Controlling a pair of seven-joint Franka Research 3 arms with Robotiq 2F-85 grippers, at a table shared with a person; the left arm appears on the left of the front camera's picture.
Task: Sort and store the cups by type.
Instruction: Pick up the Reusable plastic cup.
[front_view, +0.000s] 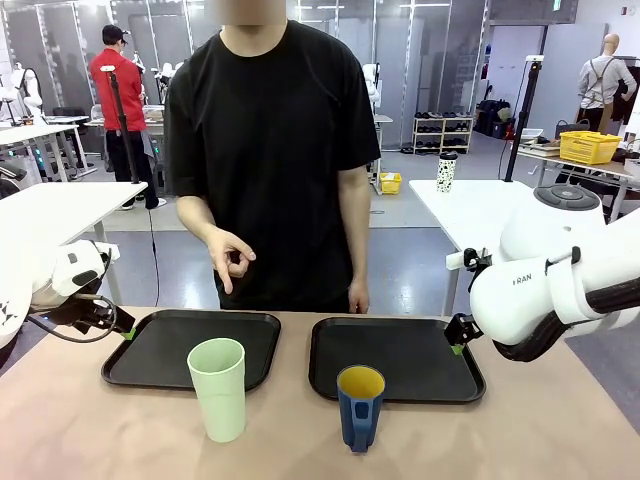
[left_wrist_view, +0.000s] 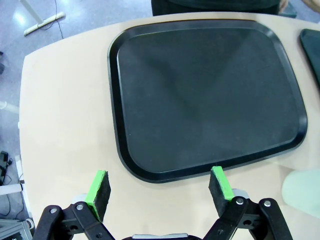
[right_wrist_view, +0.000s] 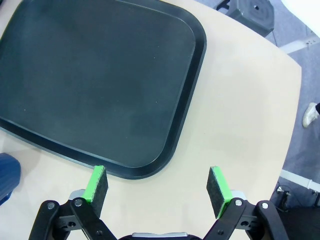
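The green cup (front_view: 218, 388) stands on the counter (front_view: 100, 430) at 6 o'clock of the left tray (front_view: 150, 355), and the blue mug (front_view: 360, 405) at 6 o'clock of the right tray (front_view: 420, 360), likely staged one per tray for sorting. The left hand (front_view: 118, 326) hovers released at 9 o'clock of its tray, and the right hand (front_view: 458, 338) at 3 o'clock of its own. Both are empty, seemingly parked clear of the cups.

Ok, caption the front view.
Green tumbler and blue mug stand before left tray and right tray, left gripper and right gripper open.
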